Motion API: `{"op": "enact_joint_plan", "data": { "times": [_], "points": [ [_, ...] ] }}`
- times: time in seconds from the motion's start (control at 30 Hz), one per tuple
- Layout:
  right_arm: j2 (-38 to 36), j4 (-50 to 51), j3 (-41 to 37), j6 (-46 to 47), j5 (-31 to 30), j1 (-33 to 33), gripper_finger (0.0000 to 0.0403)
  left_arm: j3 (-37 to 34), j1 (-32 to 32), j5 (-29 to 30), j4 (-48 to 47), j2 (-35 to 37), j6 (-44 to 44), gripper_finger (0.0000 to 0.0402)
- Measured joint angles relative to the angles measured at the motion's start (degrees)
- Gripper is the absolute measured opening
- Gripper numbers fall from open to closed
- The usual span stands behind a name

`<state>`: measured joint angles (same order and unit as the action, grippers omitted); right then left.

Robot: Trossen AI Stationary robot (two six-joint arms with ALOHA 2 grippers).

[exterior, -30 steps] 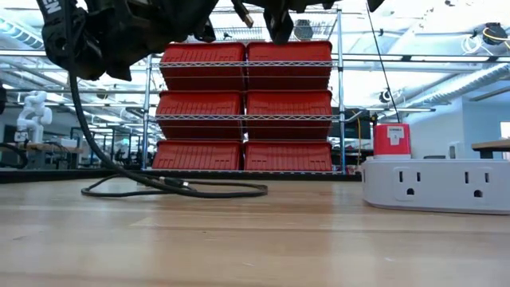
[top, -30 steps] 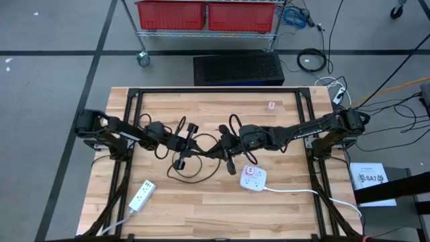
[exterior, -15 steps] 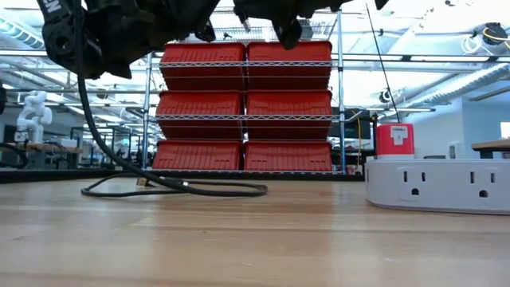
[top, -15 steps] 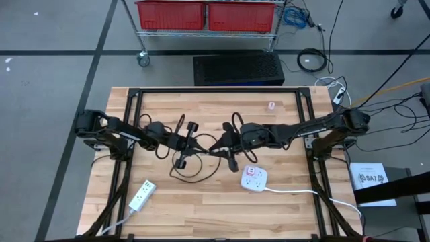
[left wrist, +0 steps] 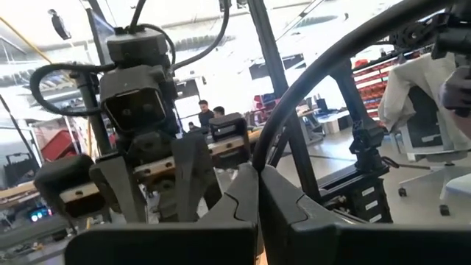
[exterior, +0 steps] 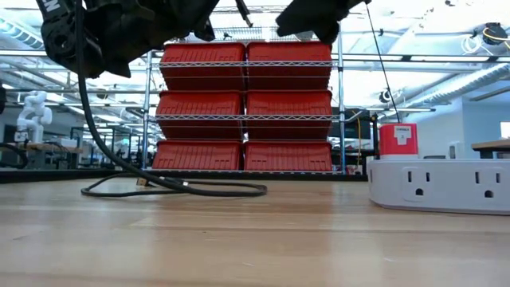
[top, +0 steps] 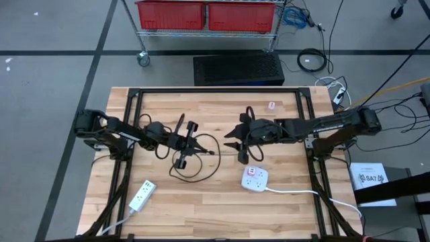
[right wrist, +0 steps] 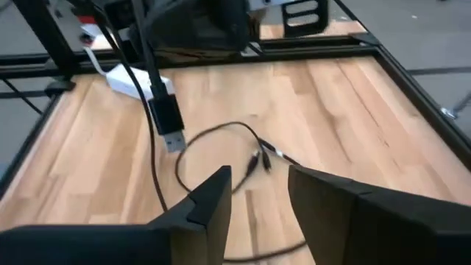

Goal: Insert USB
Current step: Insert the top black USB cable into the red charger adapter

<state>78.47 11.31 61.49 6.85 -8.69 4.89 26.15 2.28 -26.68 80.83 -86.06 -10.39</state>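
A black USB cable (top: 195, 168) lies looped on the wooden table. Part of it rises to my left gripper (top: 196, 142), which is shut on it left of the table's middle. Its USB plug (right wrist: 171, 126) hangs in the air below that gripper, silver tip down. The cable's other small end (right wrist: 257, 159) rests on the table. My right gripper (top: 236, 141) hovers open to the right of the loop and holds nothing. A white power strip with a red top (top: 253, 177) lies flat near it. My left gripper pinches the black cable (left wrist: 283, 110) between its two shut fingers, some way back from the plug. The cable arcs up out of the fingertips in the left wrist view. The plug end hangs free below the hold, clear of the table, and the rest trails slack onto the table.
A second white power strip (top: 141, 195) lies near the front left corner. A small pale object (top: 271, 105) sits at the far side. Black frame rails (top: 215, 91) border the table. Red bins on a wire rack (exterior: 247, 104) stand beyond the far edge.
My right gripper has opened and let go of the cable. It has drawn back toward the table's right edge, tipping further down. The cable end it held now hangs from my left gripper.
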Motion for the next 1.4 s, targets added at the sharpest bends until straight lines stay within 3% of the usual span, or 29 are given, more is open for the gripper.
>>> {"op": "enact_joint_plan", "data": {
  "times": [0.27,1.4],
  "points": [
    [-2.7,7.3,0.0,1.8,-1.2,0.7,0.0130,-0.1,0.0,0.2,-0.1,0.0,1.0,0.0001],
    [-2.7,15.3,0.1,3.1,-3.7,3.5,0.0130,-0.2,0.0,1.7,-0.4,-0.1,1.0,0.0001]
  ]
}}
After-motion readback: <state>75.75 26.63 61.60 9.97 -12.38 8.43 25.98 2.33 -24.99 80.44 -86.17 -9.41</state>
